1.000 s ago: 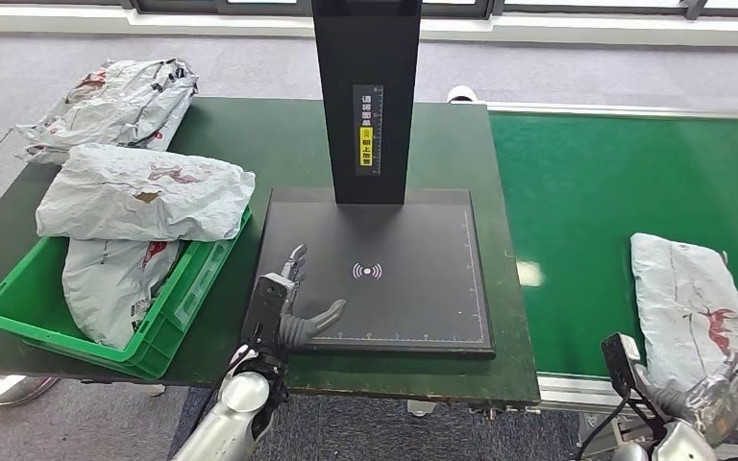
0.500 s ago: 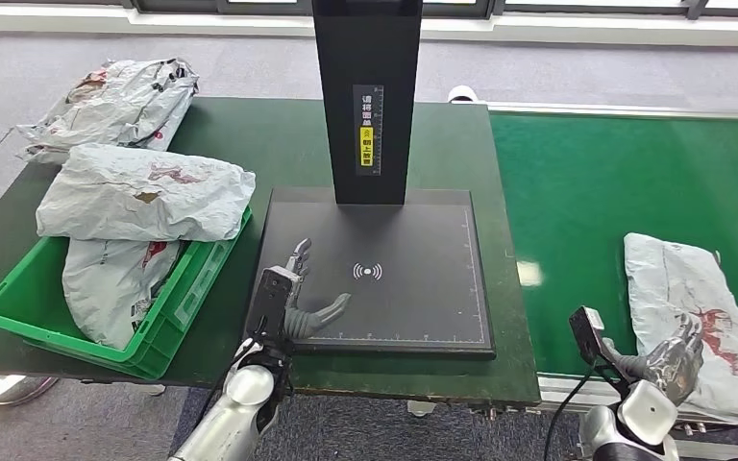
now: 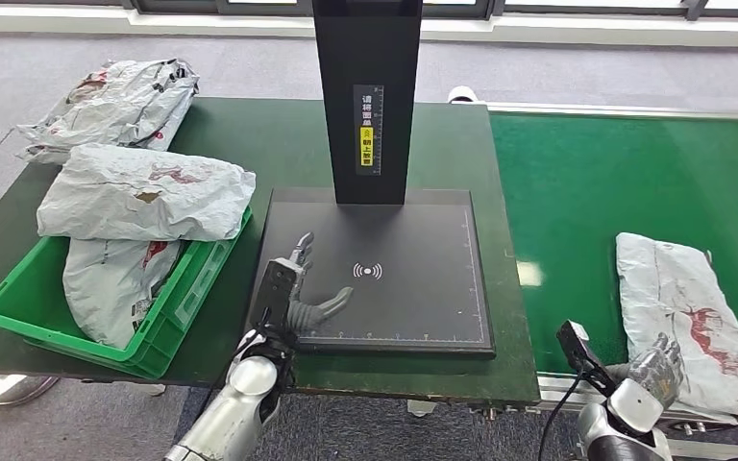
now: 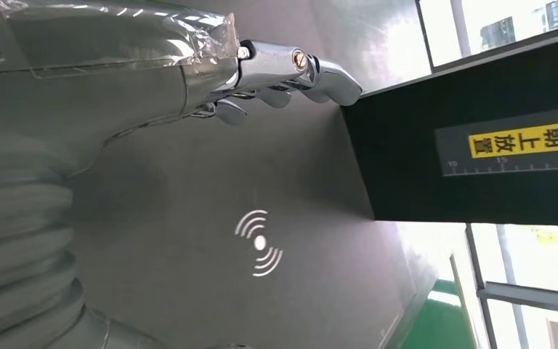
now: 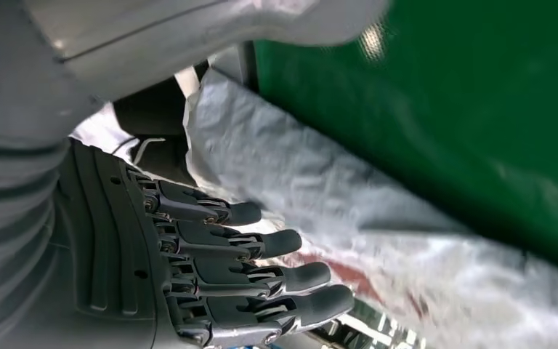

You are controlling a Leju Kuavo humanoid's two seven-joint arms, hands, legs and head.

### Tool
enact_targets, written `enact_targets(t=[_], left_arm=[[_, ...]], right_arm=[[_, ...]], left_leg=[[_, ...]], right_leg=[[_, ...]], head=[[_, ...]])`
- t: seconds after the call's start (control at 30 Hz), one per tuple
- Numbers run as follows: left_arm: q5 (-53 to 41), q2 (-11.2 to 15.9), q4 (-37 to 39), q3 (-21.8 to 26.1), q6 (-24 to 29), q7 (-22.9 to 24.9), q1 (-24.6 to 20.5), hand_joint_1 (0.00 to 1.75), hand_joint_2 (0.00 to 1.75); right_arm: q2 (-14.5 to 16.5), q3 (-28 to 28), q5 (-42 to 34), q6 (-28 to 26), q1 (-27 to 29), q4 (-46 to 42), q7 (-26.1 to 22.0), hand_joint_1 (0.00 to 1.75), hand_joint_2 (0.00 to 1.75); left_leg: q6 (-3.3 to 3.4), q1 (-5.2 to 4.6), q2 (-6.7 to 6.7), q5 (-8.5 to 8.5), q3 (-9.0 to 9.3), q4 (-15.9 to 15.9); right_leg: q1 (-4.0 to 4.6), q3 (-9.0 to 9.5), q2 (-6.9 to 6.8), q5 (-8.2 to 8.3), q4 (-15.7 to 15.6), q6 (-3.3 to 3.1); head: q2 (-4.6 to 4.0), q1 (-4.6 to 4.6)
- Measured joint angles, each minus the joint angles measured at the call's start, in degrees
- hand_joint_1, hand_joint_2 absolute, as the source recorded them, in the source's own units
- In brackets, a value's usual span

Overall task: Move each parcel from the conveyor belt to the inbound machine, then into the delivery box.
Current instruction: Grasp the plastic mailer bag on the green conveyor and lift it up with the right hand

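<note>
Green conveyor belt [image 3: 625,182] runs along the right side of the dark green table [image 3: 250,144], and on it, toward the near edge, lies a crumpled grey plastic parcel with red print [image 3: 687,317]. The robot's right hand [image 3: 651,370] sits at the near end of that parcel, just at its edge; in the right wrist view the dark fingers [image 5: 261,243] are stretched out and apart over the grey wrapping [image 5: 378,218], holding nothing, though whether the fingertips actually touch the plastic is hard to judge from either angle.

On the table stands the inbound machine, a flat black scanning pad with a white wireless mark [image 3: 384,274] and a tall black post [image 3: 365,96] rising from its far edge, bearing a yellow label. The left hand [image 3: 293,298] rests over the pad's near left corner, to the left of the white mark, with fingers spread and nothing in them; the left wrist view shows its silver fingertips [image 4: 290,69] extended above the grey pad surface [image 4: 189,218].

To the left of the pad, at the table's near left corner, is the green plastic delivery box [image 3: 178,307], with two grey parcels in it, one lying across the top [image 3: 144,192] and one beneath [image 3: 106,279]. Beyond the box, on the table's far left corner, rests another crumpled grey parcel [image 3: 120,101].
</note>
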Motion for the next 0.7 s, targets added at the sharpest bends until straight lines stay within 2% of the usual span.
enact_targets(t=[0.13, 0.17, 0.27, 0.3, 0.5, 0.7], left_arm=[[0.26, -0.55, 1.81, -0.07, -0.59, 0.14, -1.69, 0.0, 1.75], [0.32, -0.68, 2.24, -0.09, -0.68, 0.16, -2.08, 0.0, 1.75], [0.44, -0.95, 3.27, -0.13, -0.87, 0.23, -2.86, 0.0, 1.75], [0.51, -0.99, 3.54, -0.13, -0.92, 0.25, -2.99, 0.0, 1.75], [1.22, -0.99, 4.29, -0.13, -0.97, 0.3, -3.1, 0.0, 1.75], [1.4, -0.89, 3.96, -0.13, -0.51, 0.76, -2.81, 0.0, 1.75]], right_arm=[[-0.68, 0.01, 0.96, 3.65, -0.79, 2.35, 1.81, 0.0, 1.75], [-0.8, 0.02, 1.13, 4.27, -0.87, 2.66, 2.09, 0.17, 1.75], [-1.08, 0.23, 1.34, 5.29, -1.06, 3.31, 2.39, 1.47, 1.75], [-1.14, 0.33, 1.34, 5.6, -1.06, 3.45, 2.4, 1.75, 1.75], [-1.31, 0.54, 0.56, 6.34, -0.3, 3.67, 1.38, 1.75, 1.75], [-1.32, 0.83, -1.47, 4.12, -0.07, 3.2, -0.15, 1.75, 1.75]], left_leg=[[0.01, 0.0, 0.01, -0.01, 0.13, 0.01], [0.02, 0.01, 0.01, -0.02, 0.17, 0.01], [0.06, 0.01, -0.02, -0.05, 0.31, 0.02], [0.07, 0.01, -0.02, -0.06, 0.36, 0.02], [0.15, 0.0, -0.04, -0.09, 0.46, 0.08], [0.15, 0.0, -0.05, -0.09, 0.45, 0.1]], right_leg=[[0.01, 0.12, 0.03, 0.0, -0.02, 0.02], [0.02, 0.18, 0.03, -0.01, -0.04, 0.03], [0.01, 0.37, 0.01, -0.06, -0.09, 0.08], [0.01, 0.44, 0.0, -0.07, -0.11, 0.11], [0.0, 0.64, -0.02, -0.06, -0.15, 0.2], [0.03, 0.64, -0.02, -0.04, -0.15, 0.22]], head=[[0.0, 0.0], [0.0, 0.0], [-0.01, 0.0], [0.0, 0.0], [-0.01, 0.0], [0.01, 0.0]])
